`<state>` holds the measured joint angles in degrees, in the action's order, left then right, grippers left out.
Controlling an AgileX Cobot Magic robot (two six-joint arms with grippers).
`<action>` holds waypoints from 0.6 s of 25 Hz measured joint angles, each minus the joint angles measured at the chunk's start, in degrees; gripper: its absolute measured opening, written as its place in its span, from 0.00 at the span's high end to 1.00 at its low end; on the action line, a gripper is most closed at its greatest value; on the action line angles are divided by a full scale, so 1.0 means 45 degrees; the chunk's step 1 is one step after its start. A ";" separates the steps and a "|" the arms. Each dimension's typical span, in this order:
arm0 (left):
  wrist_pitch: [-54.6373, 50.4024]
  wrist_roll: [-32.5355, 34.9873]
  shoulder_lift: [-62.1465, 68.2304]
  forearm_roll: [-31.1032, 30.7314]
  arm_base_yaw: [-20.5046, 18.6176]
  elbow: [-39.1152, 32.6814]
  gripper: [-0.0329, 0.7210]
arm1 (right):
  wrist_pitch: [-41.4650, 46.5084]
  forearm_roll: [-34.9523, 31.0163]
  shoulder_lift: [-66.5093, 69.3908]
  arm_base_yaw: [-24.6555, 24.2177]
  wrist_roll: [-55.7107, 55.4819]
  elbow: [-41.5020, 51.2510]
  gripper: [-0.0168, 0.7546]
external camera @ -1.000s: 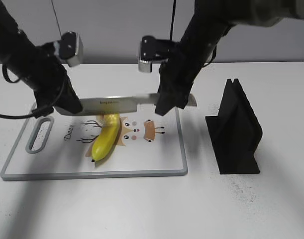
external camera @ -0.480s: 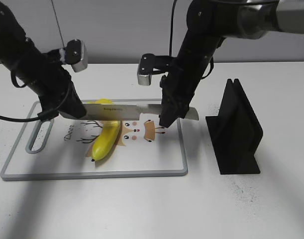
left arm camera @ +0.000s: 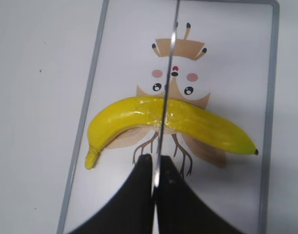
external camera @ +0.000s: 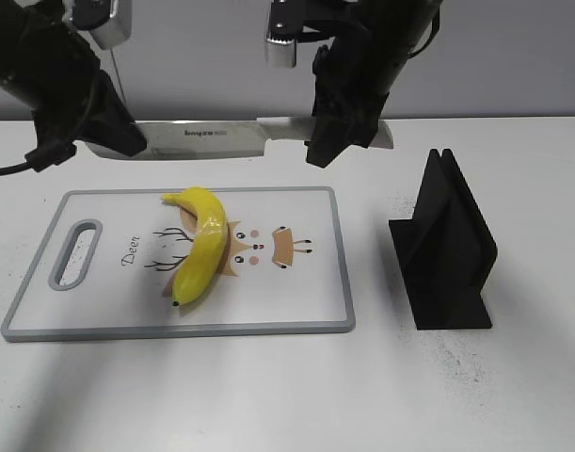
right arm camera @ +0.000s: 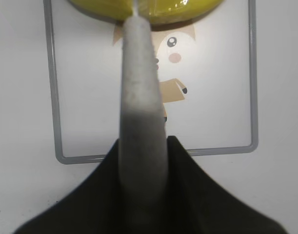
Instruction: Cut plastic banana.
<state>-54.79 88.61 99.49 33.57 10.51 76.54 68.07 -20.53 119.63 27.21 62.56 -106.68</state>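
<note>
We find the plastic banana (external camera: pixel 200 243) lying whole on the cutting board (external camera: pixel 108 311), across its printed deer. The knife (external camera: pixel 212 138) hangs level above the board, clear of the fruit. The left hand (external camera: pixel 113 132) grips the blade end; the right hand (external camera: pixel 339 127) is clenched on the handle. A black stand (external camera: pixel 447 250) sits on the table (external camera: pixel 513 386).

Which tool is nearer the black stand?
The right. The right tool grips the knife by its handle end, up and just left of the stand. The left tool holds the blade's far end, beyond the board.
</note>
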 joint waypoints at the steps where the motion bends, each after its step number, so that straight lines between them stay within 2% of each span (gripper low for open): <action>1: 0.0000 0.0000 -0.0163 -0.0011 0.0000 0.0000 0.97 | 0.0062 0.0000 -0.0033 0.0000 0.0013 -0.0139 0.76; 3: -0.0014 -0.0016 -0.0324 -0.0024 0.0000 0.0000 0.96 | 0.0155 0.0000 -0.0041 0.0000 0.0013 -0.0313 0.76; 5: -0.0136 -0.0126 -0.0404 0.0017 -0.0030 0.0000 0.88 | 0.0382 0.0000 -0.0041 0.0000 -0.0047 -0.0327 0.76; 7: -0.0377 -0.0196 -0.0418 -0.0043 -0.0103 0.0000 0.73 | 0.0514 0.0243 -0.0041 -0.0017 -0.0140 -0.0327 0.76; 11: -0.0528 -0.0539 -0.0418 0.0141 -0.0108 0.0000 0.32 | 0.0514 0.0341 -0.0041 -0.0053 -0.0281 -0.0327 0.77; 13: -0.0497 -0.0963 -0.0418 0.0301 -0.0108 0.0000 0.21 | 0.0514 0.0433 -0.0041 -0.0077 -0.0381 -0.0327 0.77; 15: -0.0394 -0.1601 -0.0418 0.0346 -0.0108 0.0000 0.19 | 0.0463 0.0534 -0.0041 -0.0089 -0.0518 -0.0327 0.77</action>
<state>-56.56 81.40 97.61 35.13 10.03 76.54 70.15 -18.13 119.44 26.80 60.23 -108.15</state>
